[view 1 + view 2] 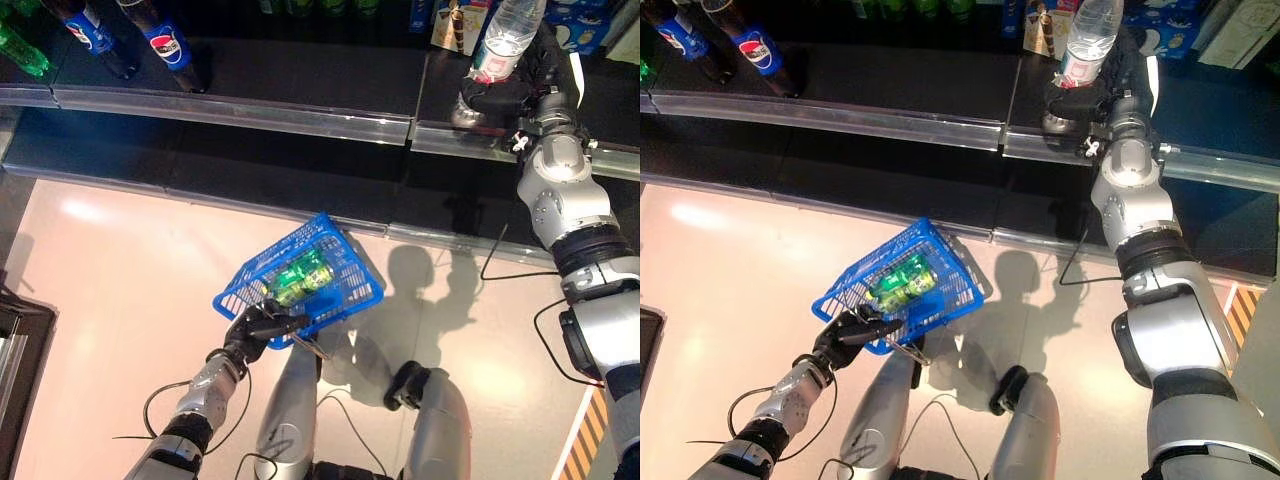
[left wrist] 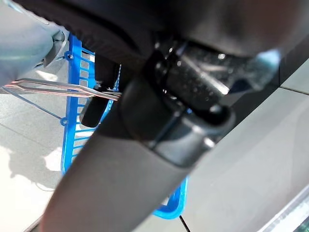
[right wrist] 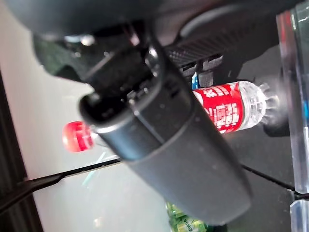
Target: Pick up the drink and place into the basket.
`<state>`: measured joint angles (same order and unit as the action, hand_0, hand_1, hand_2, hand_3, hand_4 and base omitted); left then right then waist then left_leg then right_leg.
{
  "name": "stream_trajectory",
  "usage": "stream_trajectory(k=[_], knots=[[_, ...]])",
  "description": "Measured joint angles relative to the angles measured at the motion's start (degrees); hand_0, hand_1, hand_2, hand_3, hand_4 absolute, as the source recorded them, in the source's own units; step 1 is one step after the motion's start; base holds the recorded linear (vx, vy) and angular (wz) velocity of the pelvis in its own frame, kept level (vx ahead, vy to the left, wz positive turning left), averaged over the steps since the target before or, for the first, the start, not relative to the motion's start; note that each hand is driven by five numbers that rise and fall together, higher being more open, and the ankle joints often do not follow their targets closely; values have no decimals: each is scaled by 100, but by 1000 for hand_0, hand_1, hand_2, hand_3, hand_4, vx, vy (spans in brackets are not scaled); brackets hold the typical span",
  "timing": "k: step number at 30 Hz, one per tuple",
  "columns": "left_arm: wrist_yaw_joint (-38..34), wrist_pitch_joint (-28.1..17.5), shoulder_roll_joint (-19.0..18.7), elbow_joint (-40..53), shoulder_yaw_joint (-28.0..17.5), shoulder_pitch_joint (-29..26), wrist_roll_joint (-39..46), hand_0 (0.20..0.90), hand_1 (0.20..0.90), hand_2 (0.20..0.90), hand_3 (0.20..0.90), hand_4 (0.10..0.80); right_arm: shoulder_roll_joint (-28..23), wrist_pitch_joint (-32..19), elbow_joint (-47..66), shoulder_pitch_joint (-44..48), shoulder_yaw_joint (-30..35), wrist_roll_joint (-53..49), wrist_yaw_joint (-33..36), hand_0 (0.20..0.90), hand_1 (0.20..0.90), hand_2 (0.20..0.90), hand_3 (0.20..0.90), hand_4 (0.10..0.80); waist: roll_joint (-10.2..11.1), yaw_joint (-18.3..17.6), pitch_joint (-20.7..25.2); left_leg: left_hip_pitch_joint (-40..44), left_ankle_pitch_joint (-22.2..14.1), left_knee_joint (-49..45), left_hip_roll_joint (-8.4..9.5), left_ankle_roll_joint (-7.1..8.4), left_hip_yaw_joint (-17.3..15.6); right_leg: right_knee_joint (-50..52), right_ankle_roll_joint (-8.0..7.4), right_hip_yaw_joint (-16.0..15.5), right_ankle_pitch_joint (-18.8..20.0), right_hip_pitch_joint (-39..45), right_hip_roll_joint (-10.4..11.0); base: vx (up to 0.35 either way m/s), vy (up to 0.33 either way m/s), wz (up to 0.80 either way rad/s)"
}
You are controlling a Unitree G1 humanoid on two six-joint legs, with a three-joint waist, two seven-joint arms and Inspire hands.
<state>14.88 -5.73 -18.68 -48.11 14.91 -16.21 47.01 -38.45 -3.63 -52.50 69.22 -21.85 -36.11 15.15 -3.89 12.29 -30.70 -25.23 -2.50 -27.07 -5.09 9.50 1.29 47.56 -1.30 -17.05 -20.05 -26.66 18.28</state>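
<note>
A clear water bottle with a red label and red cap [image 1: 507, 32] stands tilted on the dark shelf [image 1: 320, 75] at the upper right. My right hand [image 1: 492, 97] is open at its lower part; in the right wrist view the bottle [image 3: 226, 112] lies behind the thumb [image 3: 164, 140]. My left hand [image 1: 256, 330] is shut on the thin wire handles [image 2: 53, 87] of the blue basket [image 1: 345, 298], which hangs above the floor at lower centre. Green bottles [image 1: 300, 276] lie in the basket. The basket also shows in the left wrist view [image 2: 77, 130].
Dark cola bottles [image 1: 165, 42] and a green bottle [image 1: 20, 50] stand at the shelf's far left. Boxes [image 1: 582, 25] stand behind the water bottle. A clear rail [image 1: 250, 116] runs along the shelf's front edge. A dark cabinet [image 1: 15, 345] stands at the lower left.
</note>
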Motion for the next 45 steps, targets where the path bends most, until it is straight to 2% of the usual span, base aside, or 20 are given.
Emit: stream_trajectory(k=[3,28,38,45], knots=[[-27,-11,-1,32,20,-3,91,300,300,300,200,100,0,-9,-216,222,-275,28,96,900,900,900,900,800,-7,7,1,-70,38,33,60,-18,11,44,-1,-7,-36,-83,72,-7,23,7],[-30,-59,-22,208,18,-4,177,300,300,300,200,100,19,-39,-378,445,-509,206,129,900,900,900,900,800,-12,210,5,-270,68,214,97,-19,107,-122,-20,-145,-21,-192,107,-5,2,2],[-30,-64,-22,204,27,-4,224,300,300,300,200,100,224,-88,-378,446,-331,-707,-35,900,900,900,900,800,-12,209,5,-264,89,249,129,-42,108,-127,-38,-150,-11,-194,141,4,10,0],[-29,-69,-22,205,35,-2,294,300,300,300,200,100,405,-189,-378,446,-248,-936,-78,900,900,900,900,800,-15,261,6,-248,145,370,171,-53,104,-173,-66,-153,5,-209,184,-1,13,2]])
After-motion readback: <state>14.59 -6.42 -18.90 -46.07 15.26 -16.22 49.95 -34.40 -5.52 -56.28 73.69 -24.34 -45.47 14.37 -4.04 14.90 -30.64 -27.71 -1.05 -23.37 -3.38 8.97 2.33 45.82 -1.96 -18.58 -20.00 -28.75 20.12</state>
